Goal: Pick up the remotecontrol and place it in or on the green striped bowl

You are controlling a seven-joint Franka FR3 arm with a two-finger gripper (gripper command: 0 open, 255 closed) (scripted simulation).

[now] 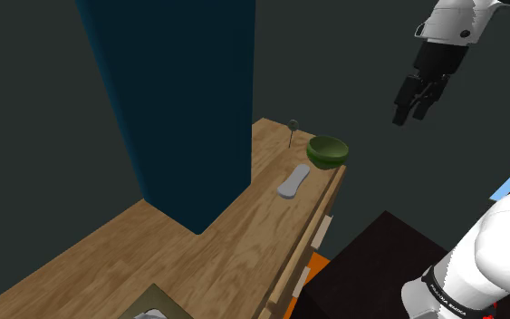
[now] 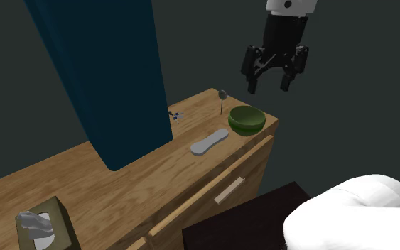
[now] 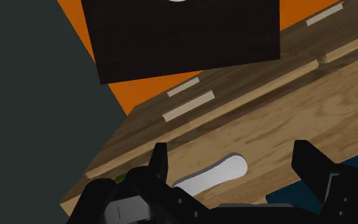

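A pale grey, elongated remote control (image 1: 293, 181) (image 2: 209, 142) lies flat on the wooden dresser top (image 1: 216, 245) (image 2: 120, 177), close to its front edge. A dark green bowl (image 1: 328, 151) (image 2: 246, 120) stands at the dresser's end corner, a short gap beyond the remote. My black gripper (image 1: 410, 116) (image 2: 270, 85) hangs open high in the air, above and just past the bowl, holding nothing. In the wrist view the remote (image 3: 215, 175) shows far below between the spread fingers of the gripper (image 3: 230, 149).
A tall dark blue panel (image 1: 180, 91) (image 2: 106, 71) stands on the dresser behind the remote. A small stemmed object (image 1: 292, 127) (image 2: 222, 96) is at the far corner by the bowl. A tissue box (image 2: 42, 224) sits at the near end. The dark stand (image 1: 370, 263) is beside the dresser.
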